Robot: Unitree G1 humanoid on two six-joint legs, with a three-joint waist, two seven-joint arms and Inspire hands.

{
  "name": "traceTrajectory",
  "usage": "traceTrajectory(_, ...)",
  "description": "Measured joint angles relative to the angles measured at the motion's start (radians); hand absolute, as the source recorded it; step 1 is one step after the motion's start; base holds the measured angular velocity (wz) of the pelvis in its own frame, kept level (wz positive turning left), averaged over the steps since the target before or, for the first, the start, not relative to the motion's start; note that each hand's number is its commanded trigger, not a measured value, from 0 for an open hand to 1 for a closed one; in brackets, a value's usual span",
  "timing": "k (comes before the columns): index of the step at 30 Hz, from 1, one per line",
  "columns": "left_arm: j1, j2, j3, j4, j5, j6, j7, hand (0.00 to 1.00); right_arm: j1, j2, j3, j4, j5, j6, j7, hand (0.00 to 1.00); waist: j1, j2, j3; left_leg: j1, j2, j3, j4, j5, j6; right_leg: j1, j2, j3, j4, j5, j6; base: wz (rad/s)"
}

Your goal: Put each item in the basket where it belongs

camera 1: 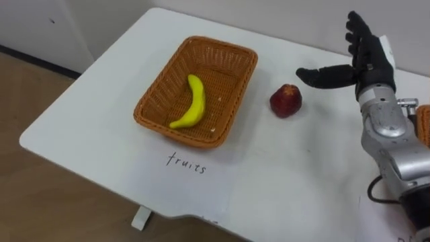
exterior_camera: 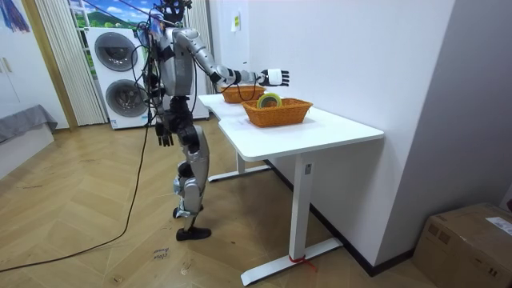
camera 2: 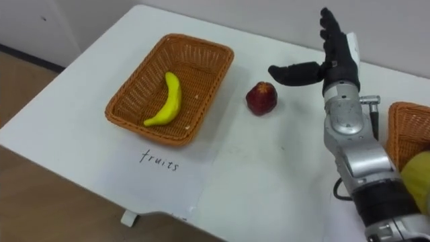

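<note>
Right hand (camera 1: pixel 367 66) spread wide, empty, hovering just beside red apple (camera 1: pixel 286 100).

A white worktop (exterior_camera: pixel 320 132) on white legs stands against a plain white wall (exterior_camera: pixel 360 48). Wood floor (exterior_camera: pixel 96 216) spreads toward 7 o'clock. Two stacked washing machines (exterior_camera: pixel 118 76) sit at 10 o'clock beside pale curtains (exterior_camera: pixel 56 56), and a cardboard box (exterior_camera: pixel 472 240) at 4 o'clock

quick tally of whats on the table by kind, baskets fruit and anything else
baskets: 2 (left basket, right basket)
fruit: 2 (banana in the left basket, apple loose on the table)
other: 1 (yellow-green item in the right basket, kind unclear)
total: 5
</note>
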Motion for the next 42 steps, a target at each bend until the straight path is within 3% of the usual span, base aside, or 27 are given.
traceTrajectory(18,-0.003,-0.001,0.000,0.029,-0.020,-0.004,-0.006,0.00,-0.014,0.004,0.000,-0.005,0.016,-0.012,0.022,0.00,-0.002,-0.005,-0.0020,0.015,0.001,0.024,0.002,0.003,0.001,0.014,0.000,0.027,0.006,0.001,-0.001,-0.02)
traceTrajectory(26,-0.003,-0.001,-0.001,0.029,-0.039,-0.003,-0.006,0.00,-0.026,0.036,0.002,-0.017,0.068,-0.017,0.023,0.00,-0.001,0.000,-0.0032,0.035,0.007,0.029,0.004,0.003,0.001,0.028,0.001,0.025,0.006,0.001,-0.002,0.00)
traceTrajectory(31,0.000,-0.003,-0.001,0.031,-0.039,-0.002,-0.002,0.00,-0.024,0.071,0.011,-0.006,0.086,-0.019,0.048,0.00,-0.002,0.017,0.0062,0.042,0.007,0.038,-0.003,0.003,0.001,0.040,0.001,0.022,0.006,0.002,-0.003,-0.02)
traceTrajectory(42,0.002,-0.001,-0.022,0.027,-0.040,-0.002,0.007,0.00,0.019,0.083,0.054,0.029,0.087,-0.019,0.153,0.00,-0.005,0.008,-0.0067,0.051,0.005,0.040,0.011,0.003,0.002,0.061,-0.002,-0.002,0.000,0.001,-0.001,0.07)
